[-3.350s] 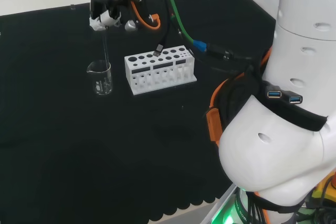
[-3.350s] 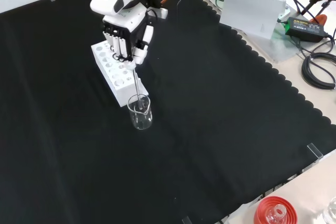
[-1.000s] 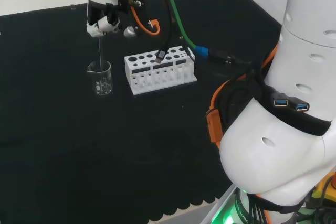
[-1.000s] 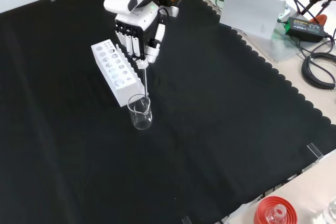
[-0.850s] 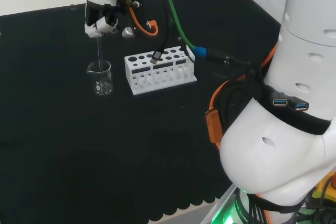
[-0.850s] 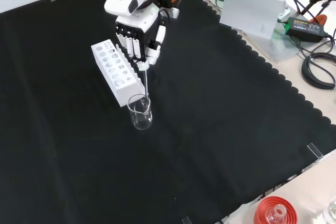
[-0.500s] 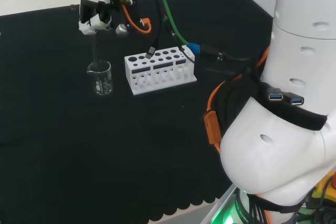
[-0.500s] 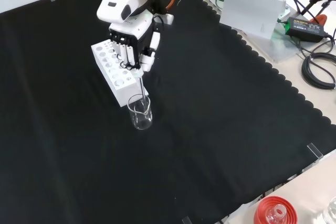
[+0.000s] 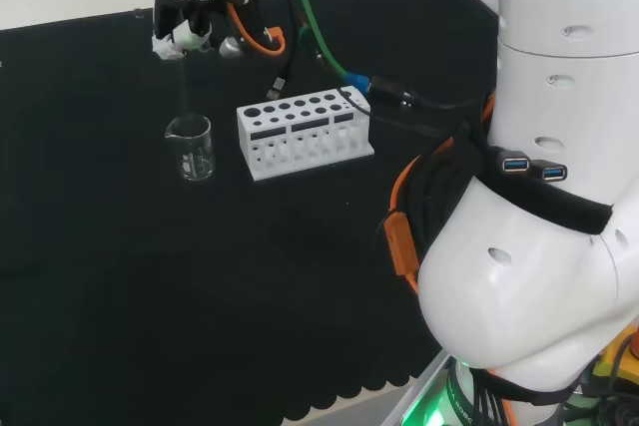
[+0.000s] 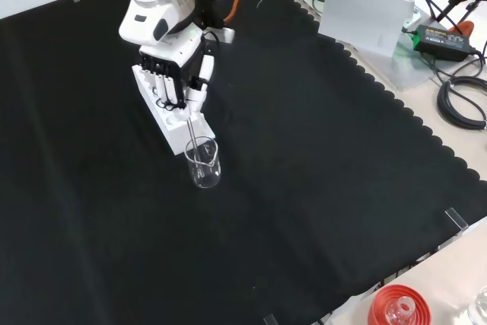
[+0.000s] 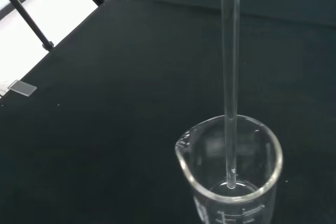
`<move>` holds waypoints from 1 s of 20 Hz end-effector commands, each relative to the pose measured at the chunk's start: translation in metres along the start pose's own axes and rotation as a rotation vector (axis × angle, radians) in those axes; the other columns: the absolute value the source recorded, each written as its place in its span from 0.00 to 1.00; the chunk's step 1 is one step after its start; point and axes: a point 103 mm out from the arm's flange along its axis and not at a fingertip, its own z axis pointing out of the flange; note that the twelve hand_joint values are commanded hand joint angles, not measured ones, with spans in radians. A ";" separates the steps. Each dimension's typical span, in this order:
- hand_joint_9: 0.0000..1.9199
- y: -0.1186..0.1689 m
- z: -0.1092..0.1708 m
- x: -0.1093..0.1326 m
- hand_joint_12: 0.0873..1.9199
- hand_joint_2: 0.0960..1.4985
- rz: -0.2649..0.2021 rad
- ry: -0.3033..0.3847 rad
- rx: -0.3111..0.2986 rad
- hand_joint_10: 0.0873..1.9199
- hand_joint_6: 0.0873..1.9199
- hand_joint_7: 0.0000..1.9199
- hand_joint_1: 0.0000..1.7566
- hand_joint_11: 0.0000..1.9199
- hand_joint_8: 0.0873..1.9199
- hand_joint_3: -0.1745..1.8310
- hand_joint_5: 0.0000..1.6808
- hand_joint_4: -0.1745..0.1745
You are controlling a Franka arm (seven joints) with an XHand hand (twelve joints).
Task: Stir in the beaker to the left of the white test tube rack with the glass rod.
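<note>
A clear glass beaker [image 9: 191, 148] [image 10: 203, 164] [image 11: 231, 171] stands on the black cloth, left of the white test tube rack [image 9: 303, 133] [image 10: 168, 113] in the head view. The hand [image 9: 183, 19] [image 10: 173, 74] hovers above the beaker, its fingers curled round the top of a thin glass rod [image 9: 183, 97] [image 10: 192, 132] [image 11: 230, 77]. The rod slants down into the beaker. In the wrist view its tip sits inside, near the bottom.
A red ribbed ring stand [image 10: 397, 307] with glassware lies at the front view's lower right. Beyond the cloth's scalloped edge are a grey plate [image 10: 365, 17] and cables [image 10: 460, 97]. The arm's white links [image 9: 544, 216] fill the head view's right.
The hand has swung left in the front view and now stands over the rack, tilting the rod while its tip stays in the beaker. In the head view it moved slightly left.
</note>
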 end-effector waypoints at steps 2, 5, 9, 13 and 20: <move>0.85 -0.020 -0.013 -0.019 0.35 0.70 0.031 -0.008 -0.019 0.30 0.01 0.68 0.75 0.82 0.37 0.00 0.80 0.00; 0.85 -0.027 -0.016 -0.017 0.35 0.70 0.041 -0.017 -0.018 0.30 0.01 0.68 0.75 0.82 0.37 0.00 0.80 0.00; 0.85 -0.034 -0.017 -0.009 0.35 0.70 0.035 -0.012 -0.019 0.30 0.01 0.68 0.75 0.82 0.37 0.00 0.80 0.00; 0.85 -0.039 -0.014 0.009 0.35 0.70 0.031 -0.018 -0.029 0.30 0.01 0.68 0.75 0.82 0.37 0.00 0.80 0.00; 0.85 -0.036 -0.019 0.039 0.35 0.70 -0.010 -0.004 -0.035 0.30 0.01 0.68 0.75 0.82 0.37 0.00 0.80 0.00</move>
